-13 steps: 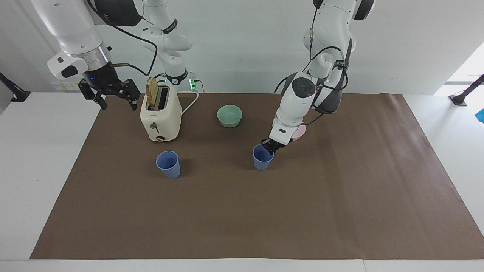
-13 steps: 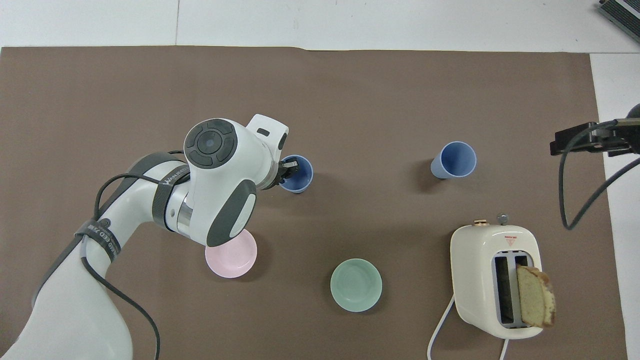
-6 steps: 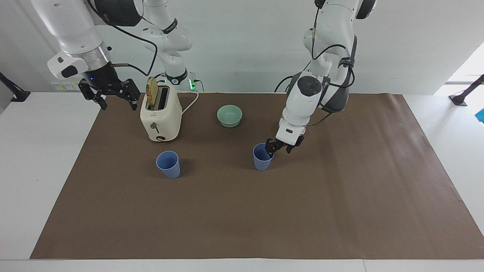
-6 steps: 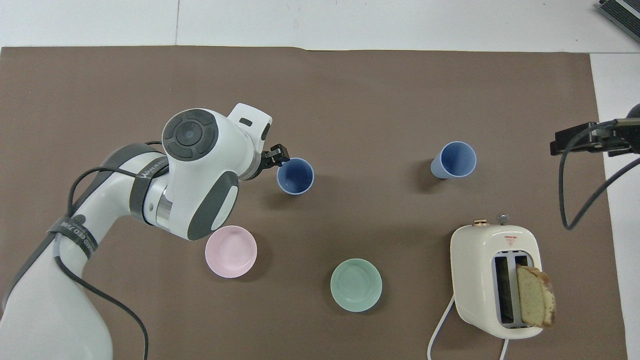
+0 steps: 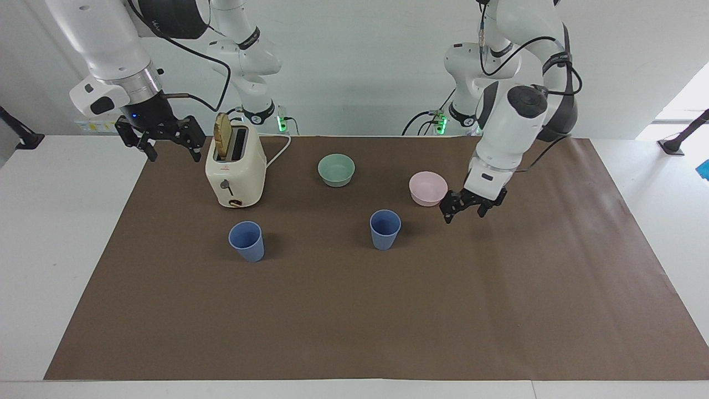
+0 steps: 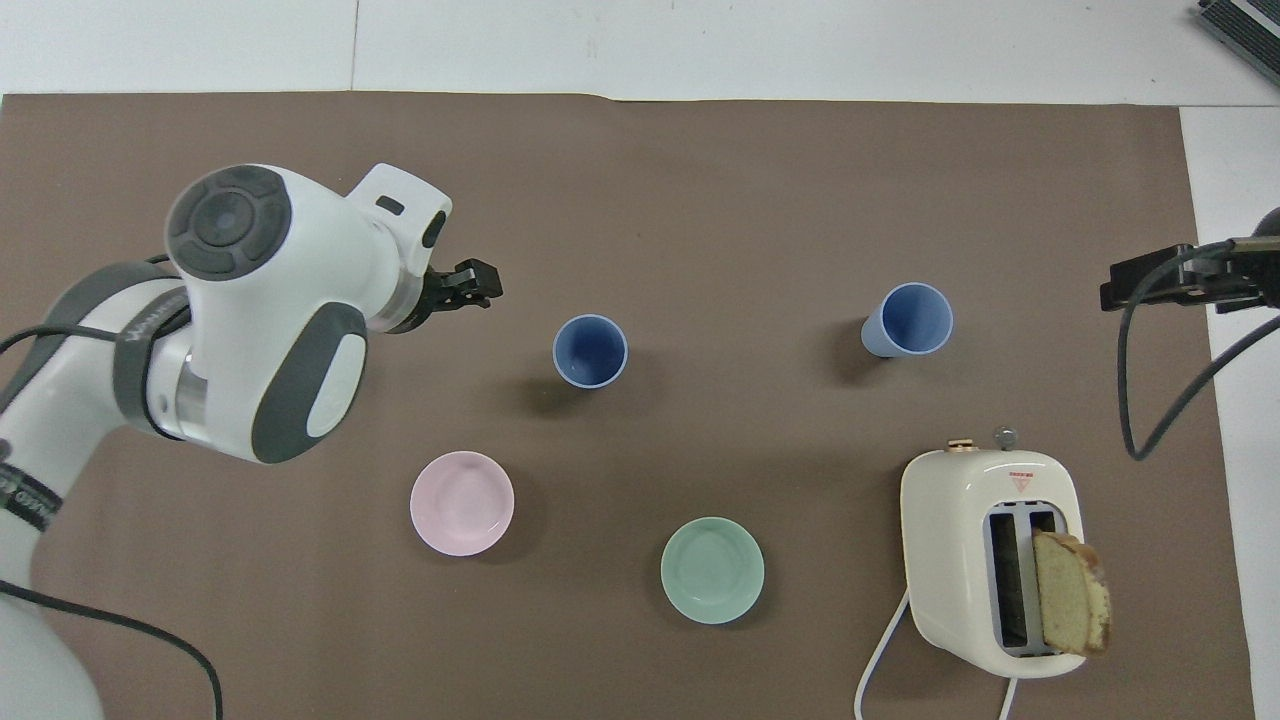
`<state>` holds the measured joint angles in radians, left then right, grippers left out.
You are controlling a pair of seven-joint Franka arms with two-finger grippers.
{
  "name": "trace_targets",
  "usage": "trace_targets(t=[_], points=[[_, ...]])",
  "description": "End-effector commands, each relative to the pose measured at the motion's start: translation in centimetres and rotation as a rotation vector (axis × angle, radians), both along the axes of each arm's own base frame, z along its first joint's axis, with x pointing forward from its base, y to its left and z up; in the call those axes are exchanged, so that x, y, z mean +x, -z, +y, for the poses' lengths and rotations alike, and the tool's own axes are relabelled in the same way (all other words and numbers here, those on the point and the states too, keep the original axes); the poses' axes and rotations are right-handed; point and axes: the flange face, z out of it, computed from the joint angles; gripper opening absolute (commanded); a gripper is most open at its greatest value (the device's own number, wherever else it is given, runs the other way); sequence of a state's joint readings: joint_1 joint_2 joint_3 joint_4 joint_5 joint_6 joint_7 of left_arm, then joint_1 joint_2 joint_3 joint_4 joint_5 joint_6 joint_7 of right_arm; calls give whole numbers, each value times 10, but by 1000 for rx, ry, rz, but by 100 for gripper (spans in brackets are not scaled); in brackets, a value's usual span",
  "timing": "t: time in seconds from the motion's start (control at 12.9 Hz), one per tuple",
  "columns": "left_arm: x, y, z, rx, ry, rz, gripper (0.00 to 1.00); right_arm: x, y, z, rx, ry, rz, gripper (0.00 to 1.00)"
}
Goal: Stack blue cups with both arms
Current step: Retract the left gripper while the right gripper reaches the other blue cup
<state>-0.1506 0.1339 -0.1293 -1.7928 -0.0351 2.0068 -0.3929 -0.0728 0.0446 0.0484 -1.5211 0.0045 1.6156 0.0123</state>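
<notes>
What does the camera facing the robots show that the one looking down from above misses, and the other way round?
Only the facing view shows the right gripper whole, open, up beside the toaster, and both arms' bases at the wall. Only the overhead view looks straight down into the pink bowl and green bowl. Both show the two blue cups upright and apart, not yet stacked, and the left gripper open and holding nothing.
</notes>
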Motion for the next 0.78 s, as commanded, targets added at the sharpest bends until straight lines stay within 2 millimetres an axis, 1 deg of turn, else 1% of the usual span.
trace_targets(t=[0.0, 0.16, 0.23, 0.39, 0.54, 0.7], points=[[-10, -20, 34, 33, 92, 19, 100, -1, 21, -4, 0, -22, -42, 100], [-15, -33, 60, 44, 167, 37, 100, 8, 36, -2, 14, -21, -60, 100], [-18, -44, 74, 50, 213, 43, 100, 14, 45, 0, 15, -25, -52, 100], [-22, -67, 93, 54, 260, 60, 100, 21, 67, 2, 17, -31, -14, 100], [-24, -93, 97, 55, 262, 70, 100, 32, 92, 5, 22, -38, 10, 100], [-28, -109, 95, 57, 265, 84, 100, 39, 121, 10, 24, -56, 18, 100]])
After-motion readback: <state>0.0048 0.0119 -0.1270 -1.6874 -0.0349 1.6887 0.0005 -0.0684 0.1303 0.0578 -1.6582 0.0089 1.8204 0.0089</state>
